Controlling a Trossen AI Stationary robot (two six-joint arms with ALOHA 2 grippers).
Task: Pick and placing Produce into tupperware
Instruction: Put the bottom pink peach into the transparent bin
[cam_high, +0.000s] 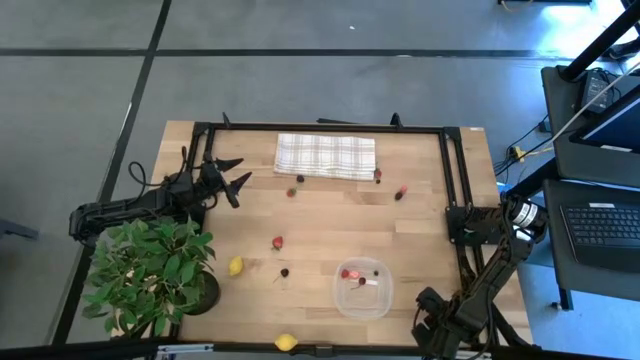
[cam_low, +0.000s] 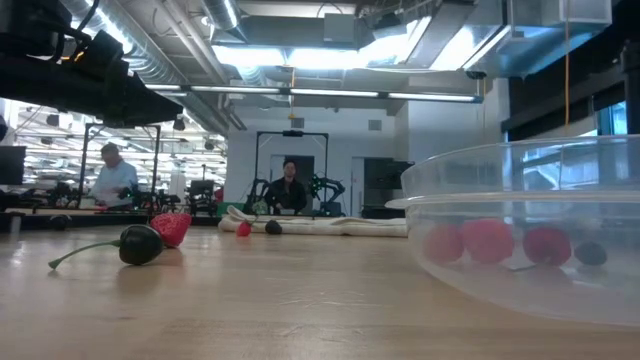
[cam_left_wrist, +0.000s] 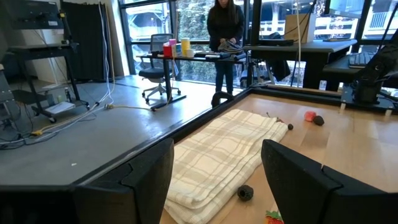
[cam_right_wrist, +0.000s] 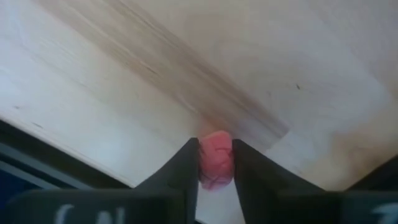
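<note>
At the lower right of the high view, the right pincer (cam_right_wrist: 216, 163) is closed on a small pink-red berry-like piece (cam_right_wrist: 215, 163), squeezed at its middle just above the pale wooden counter (cam_right_wrist: 124, 93). It looks light, soft and easily crushed, so a gentle side grip suits. The clear rounded-square plastic tupperware (cam_high: 340, 295) sits nearby to the left. The left pincer (cam_left_wrist: 217, 180) waits half open, empty, upper left.

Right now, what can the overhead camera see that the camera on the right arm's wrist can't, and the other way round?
Only the overhead view shows the clear tupperware with red pieces inside, the checked cloth, the potted plant, two yellow fruits, and the left hand waiting near the cloth. Only the right wrist view shows a pink-red piece pinched in the right hand. Both show the wooden table.
</note>
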